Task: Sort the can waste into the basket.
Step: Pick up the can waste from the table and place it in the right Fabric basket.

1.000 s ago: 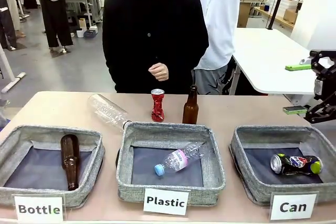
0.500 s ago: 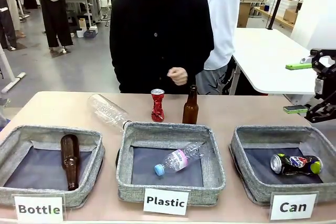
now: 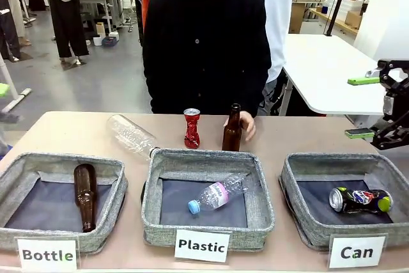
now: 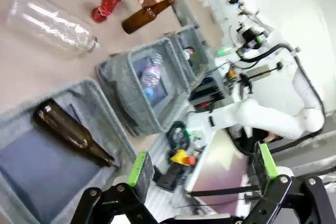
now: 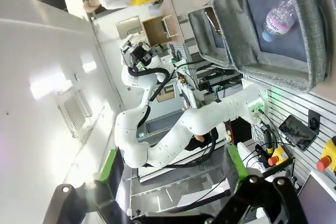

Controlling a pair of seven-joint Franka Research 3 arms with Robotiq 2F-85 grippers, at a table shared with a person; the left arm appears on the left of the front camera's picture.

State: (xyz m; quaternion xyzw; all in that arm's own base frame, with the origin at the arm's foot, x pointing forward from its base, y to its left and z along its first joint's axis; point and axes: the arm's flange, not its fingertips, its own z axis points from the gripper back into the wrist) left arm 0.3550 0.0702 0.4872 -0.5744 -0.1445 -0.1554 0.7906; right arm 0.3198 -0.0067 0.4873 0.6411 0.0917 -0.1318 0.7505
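Front camera: fixed at the near edge of the table (image 3: 64,129), set high, and faced across to the far side. Left wrist camera: rolled, high over the near left, and looked down along the left gripper (image 4: 202,165) across the table. Right wrist camera: rolled, at the near right, and looked leftward past the right gripper (image 5: 170,169). All three took in the middle bin (image 3: 208,156).

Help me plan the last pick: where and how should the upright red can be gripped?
Likely from above, gripping the red can around its upper body, just below the silver top. It stands upright and is crumpled, so the sides are uneven. Set the jaws front to back: the brown bottle, with the person's hand at it, stands close beside it.
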